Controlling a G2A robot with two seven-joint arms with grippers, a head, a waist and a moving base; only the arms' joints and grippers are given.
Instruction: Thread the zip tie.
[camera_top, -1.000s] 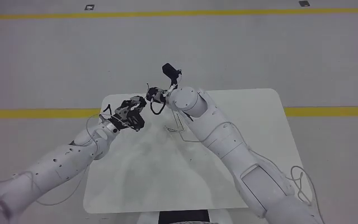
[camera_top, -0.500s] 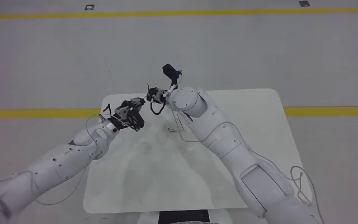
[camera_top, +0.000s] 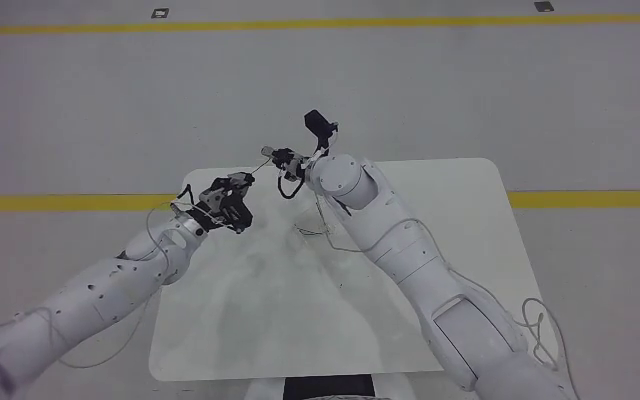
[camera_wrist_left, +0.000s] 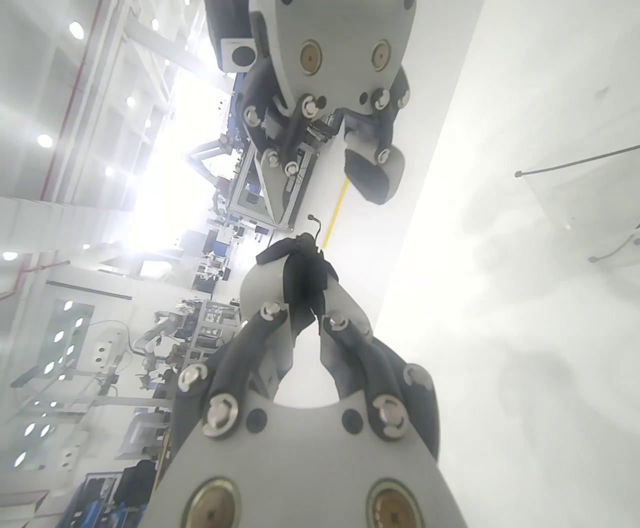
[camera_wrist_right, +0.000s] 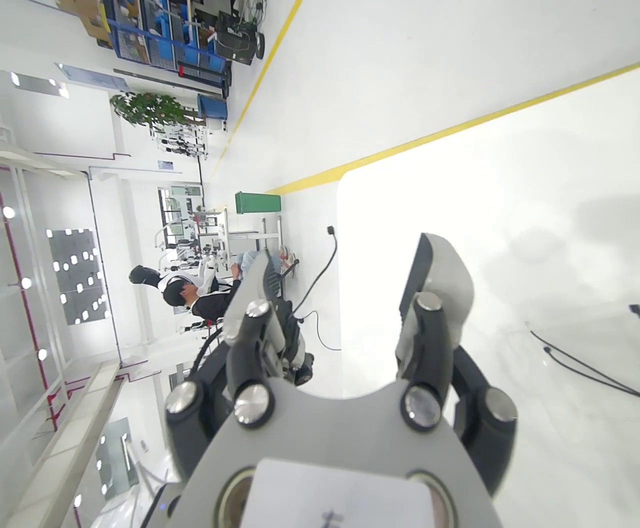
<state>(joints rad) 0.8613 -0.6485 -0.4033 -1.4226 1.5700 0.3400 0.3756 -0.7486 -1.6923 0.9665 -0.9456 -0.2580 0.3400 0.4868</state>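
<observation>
The right gripper (camera_wrist_right: 347, 260) has moved away toward the far edge of the table (camera_top: 450, 260), and the left gripper (camera_wrist_left: 300, 262) has slid a little to its own side, so the two now stand farther apart than a second ago.

The right gripper's fingers are spread wide with nothing between them. The left gripper's fingers are pressed together on the zip tie (camera_wrist_right: 326, 269). In the left wrist view, just a short dark curl of it pokes out past the fingertips.

The zip tie is a thin black strip. In the right wrist view it rises in a gentle curve and ends in a small square head. It is held in the air above the far left part of the table, between the two grippers, and does not touch the right one.

A few loose ties (camera_wrist_left: 575, 162), equally thin and dark, lie flat on the white tabletop near the middle, well apart from both grippers.
</observation>
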